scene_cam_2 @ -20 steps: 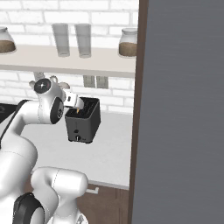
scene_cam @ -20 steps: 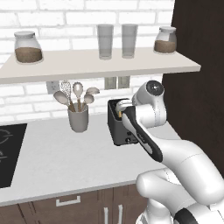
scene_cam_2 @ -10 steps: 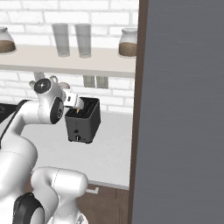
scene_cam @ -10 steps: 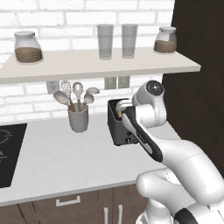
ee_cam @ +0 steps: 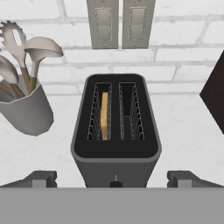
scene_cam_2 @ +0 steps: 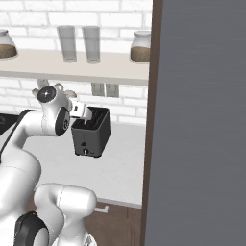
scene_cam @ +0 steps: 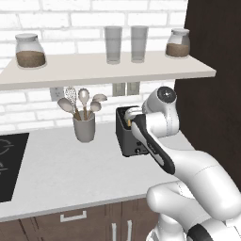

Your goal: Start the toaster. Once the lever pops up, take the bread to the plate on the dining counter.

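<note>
The dark toaster (ee_cam: 115, 131) stands on the white worktop by the brick wall, also in the left base view (scene_cam: 126, 140) and the right base view (scene_cam_2: 90, 137). The bread (ee_cam: 104, 115) sits low in its left slot, golden crust edge up; the right slot is empty. My gripper (ee_cam: 114, 179) hovers open just above the toaster's front edge, a fingertip (ee_cam: 41, 178) on each side of it. Nothing is between the fingers. The lever is a small dark tab on the front face (scene_cam_2: 84, 142), below the hand. The plate and the dining counter are out of view.
A grey crock of utensils (scene_cam: 84, 126) stands left of the toaster, close to it (ee_cam: 24, 107). A black cooktop (scene_cam: 8, 162) lies at the far left. A shelf (scene_cam: 103, 68) with jars and glasses hangs overhead. A tall dark cabinet (scene_cam_2: 202, 120) walls off the right.
</note>
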Robot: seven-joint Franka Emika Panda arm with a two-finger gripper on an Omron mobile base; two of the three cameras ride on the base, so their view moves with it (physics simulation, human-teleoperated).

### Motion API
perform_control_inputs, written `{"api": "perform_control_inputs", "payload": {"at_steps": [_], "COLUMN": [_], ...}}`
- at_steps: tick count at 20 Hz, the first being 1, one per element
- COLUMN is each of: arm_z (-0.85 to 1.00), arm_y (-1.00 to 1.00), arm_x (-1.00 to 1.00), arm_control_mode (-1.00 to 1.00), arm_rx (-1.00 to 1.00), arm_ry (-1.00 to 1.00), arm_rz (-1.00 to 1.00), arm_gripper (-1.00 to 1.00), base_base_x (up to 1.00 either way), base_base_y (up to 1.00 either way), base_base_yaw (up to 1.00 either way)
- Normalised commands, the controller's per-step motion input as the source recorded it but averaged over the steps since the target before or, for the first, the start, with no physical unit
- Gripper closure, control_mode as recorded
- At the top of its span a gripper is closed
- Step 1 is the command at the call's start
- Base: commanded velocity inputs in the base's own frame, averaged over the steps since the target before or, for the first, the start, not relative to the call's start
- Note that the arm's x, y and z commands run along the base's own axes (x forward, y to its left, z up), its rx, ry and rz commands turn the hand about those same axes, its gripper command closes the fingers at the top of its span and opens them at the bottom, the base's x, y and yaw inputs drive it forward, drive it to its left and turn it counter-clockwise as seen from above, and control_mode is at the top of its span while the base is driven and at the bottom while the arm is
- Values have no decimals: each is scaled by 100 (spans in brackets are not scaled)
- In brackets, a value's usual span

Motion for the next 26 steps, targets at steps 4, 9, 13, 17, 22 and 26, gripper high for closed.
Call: {"api": "perform_control_inputs", "payload": {"at_steps": [4, 9, 13, 17, 22, 26], "arm_z": [0, 0, 0, 0, 0, 0], "arm_y": [0, 0, 0, 0, 0, 0], "arm_x": [0, 0, 0, 0, 0, 0], "arm_control_mode": [-100, -100, -100, -100, -100, -100], "arm_rx": [0, 0, 0, 0, 0, 0], "arm_ry": [0, 0, 0, 0, 0, 0], "arm_rz": [0, 0, 0, 0, 0, 0], "arm_gripper": [-100, -100, -100, -100, -100, -100], "base_base_x": [0, 0, 0, 0, 0, 0], "base_base_y": [0, 0, 0, 0, 0, 0], "base_base_yaw": [0, 0, 0, 0, 0, 0]}}
